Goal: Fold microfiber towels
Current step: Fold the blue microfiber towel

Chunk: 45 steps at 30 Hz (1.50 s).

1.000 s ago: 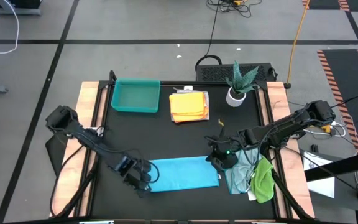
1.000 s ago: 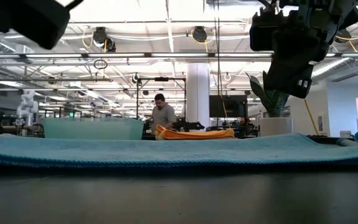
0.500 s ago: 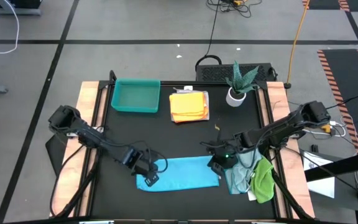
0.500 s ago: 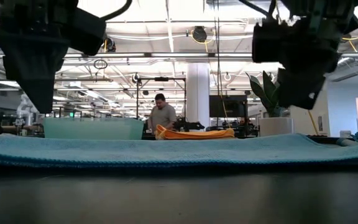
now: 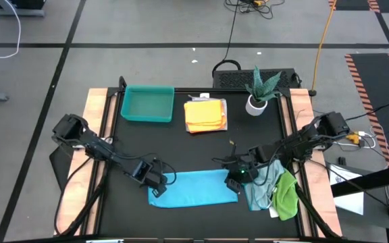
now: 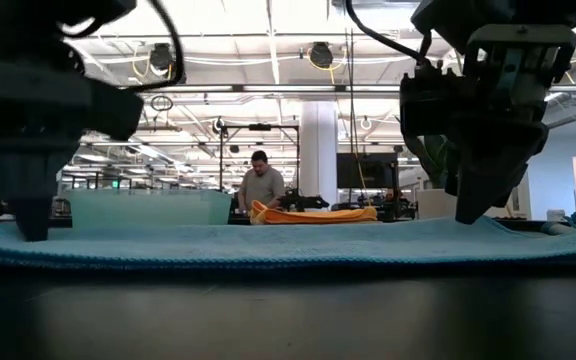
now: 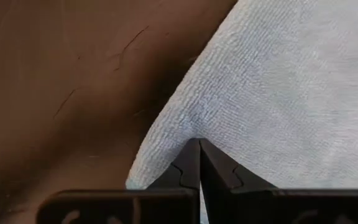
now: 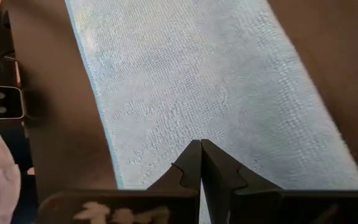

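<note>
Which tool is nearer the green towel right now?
Right. The right tool is shut at the blue towel's right end, close to the green towel; the left tool is at the far end.

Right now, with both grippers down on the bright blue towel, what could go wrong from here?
The left gripper and right gripper both sit shut at opposite ends of the bright blue towel. Whether either has pinched cloth cannot be told, so a lift may come up empty or one-sided, skewing the fold.

The right gripper works beside the heap of unfolded towels; dragging the blue towel could catch that heap.

Shut fingertips pressing into the table mat could bunch the towel rather than lift it.
</note>
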Tool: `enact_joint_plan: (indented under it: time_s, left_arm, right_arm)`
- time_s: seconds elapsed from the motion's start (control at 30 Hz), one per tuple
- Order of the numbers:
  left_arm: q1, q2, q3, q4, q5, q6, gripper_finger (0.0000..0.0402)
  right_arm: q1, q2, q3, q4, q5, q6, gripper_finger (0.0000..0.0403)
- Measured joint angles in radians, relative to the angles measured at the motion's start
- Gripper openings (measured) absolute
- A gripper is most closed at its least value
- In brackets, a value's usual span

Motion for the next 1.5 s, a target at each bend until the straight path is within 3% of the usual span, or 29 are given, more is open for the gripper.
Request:
enact_joint_plan:
  time_s: [0.27,0.37,0.63,0.9,1.23,1.5]
  left_arm:
    - [0.035,-0.005,-0.050,0.022,0.003,0.024,0.0003]
    - [0.065,-0.004,-0.051,0.036,-0.041,0.072,0.0006]
    - [0.219,-0.002,-0.053,0.061,-0.149,0.237,0.0006]
    - [0.363,-0.002,-0.053,0.060,-0.115,0.348,0.0005]
    - [0.366,-0.008,-0.046,0.051,-0.075,0.342,0.0003]
    - [0.336,-0.077,0.068,-0.009,-0.080,0.401,0.0015]
  right_arm:
    - [-0.053,0.000,0.000,-0.095,0.085,-0.076,0.0000]
    - [-0.092,0.000,0.000,-0.133,0.090,-0.112,0.0000]
    - [-0.205,-0.001,0.001,-0.175,0.079,-0.213,0.0000]
    - [-0.270,-0.011,0.003,-0.276,0.071,-0.270,0.0000]
    - [-0.319,-0.085,-0.001,-0.404,0.108,-0.319,0.0000]
    - [-0.328,-0.202,-0.001,-0.357,0.101,-0.271,0.0000]
